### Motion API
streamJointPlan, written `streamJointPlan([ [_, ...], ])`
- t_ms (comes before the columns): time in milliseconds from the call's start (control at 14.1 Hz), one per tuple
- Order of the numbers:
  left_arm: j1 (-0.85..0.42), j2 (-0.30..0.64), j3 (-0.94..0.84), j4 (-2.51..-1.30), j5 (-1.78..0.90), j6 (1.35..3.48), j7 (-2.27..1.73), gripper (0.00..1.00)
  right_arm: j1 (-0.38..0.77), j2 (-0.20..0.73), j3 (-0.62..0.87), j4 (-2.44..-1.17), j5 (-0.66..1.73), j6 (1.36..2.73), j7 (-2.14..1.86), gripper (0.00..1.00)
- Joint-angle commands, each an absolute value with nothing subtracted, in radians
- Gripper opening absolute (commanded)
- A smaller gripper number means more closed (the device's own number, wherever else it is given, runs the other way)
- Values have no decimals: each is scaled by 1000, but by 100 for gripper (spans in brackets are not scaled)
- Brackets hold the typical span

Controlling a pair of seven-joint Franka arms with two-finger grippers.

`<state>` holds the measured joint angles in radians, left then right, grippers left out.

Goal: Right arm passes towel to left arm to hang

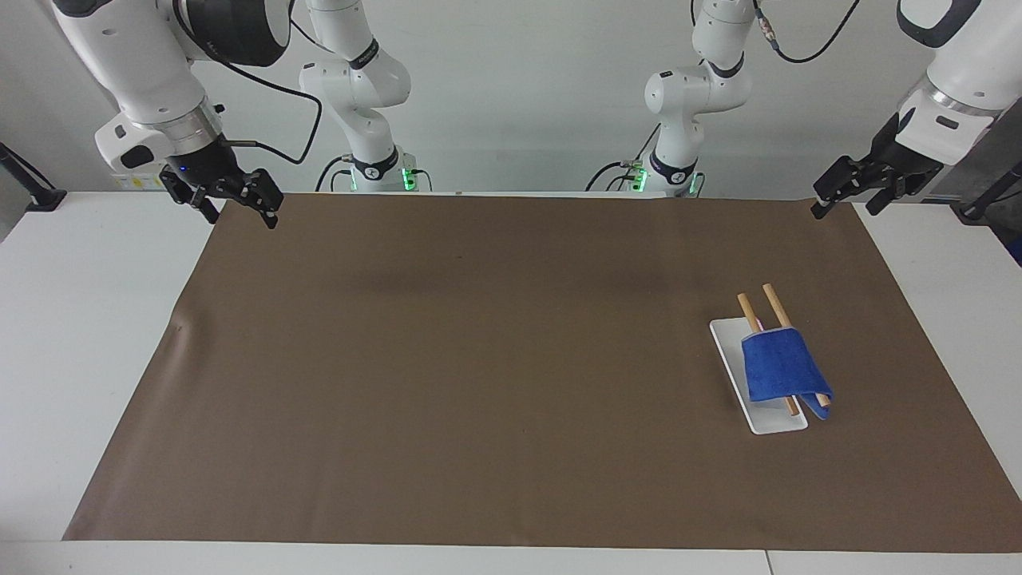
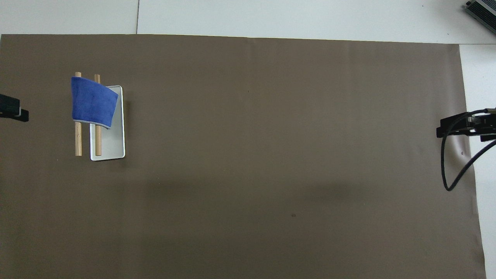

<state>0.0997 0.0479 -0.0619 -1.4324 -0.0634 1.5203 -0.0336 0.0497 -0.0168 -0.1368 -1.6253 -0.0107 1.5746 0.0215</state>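
Towel [image 1: 781, 366] first: from my screen it hangs draped over two wooden rods [image 1: 773, 302] that slant up from a white tray [image 1: 728, 338], toward the left arm's end of the desk [image 1: 96, 319]. It is a small royal-blue cloth with a woven texture and a thin pale trim; that trim shows best in the overhead view, along the edge nearer the robots [image 2: 94, 102]. One corner droops past the outer rod and reaches down toward the brown mat [image 1: 479, 383].

What worries me is that droop. The cloth sits lopsided, more of it bunched at the end of the rods farther from the robots, so I judge a nudge to the rack or tray could let it slide off onto the mat. It looks light and limp, with nothing pinning it, and only friction on smooth wood holds it.

I see little risk from the arms. The left end effector [image 1: 853, 188] hovers by the middle of the mat's edge at its own end of the desk, fingers parted and empty, well apart from the towel. The right end effector [image 1: 231, 200] hovers by the middle of the mat's edge at the right arm's end, fingers also spread and holding nothing. If either swings back low across the mat, it could catch the rods.
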Motion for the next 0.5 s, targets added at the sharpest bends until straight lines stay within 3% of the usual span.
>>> streamJointPlan([
  [0, 103, 28, -51, -1468, -45, 1582, -9, 95, 14, -46, -109, -1658, 12, 1583, 3, 100],
  [142, 100, 25, -51, -1479, 20, 1577, -6, 87, 15, -46, -110, -1658, 12, 1582, 5, 100],
  [425, 100, 23, -51, -1480, 55, 1575, 38, 89, 23, -46, -112, -1658, 12, 1580, 5, 100],
])
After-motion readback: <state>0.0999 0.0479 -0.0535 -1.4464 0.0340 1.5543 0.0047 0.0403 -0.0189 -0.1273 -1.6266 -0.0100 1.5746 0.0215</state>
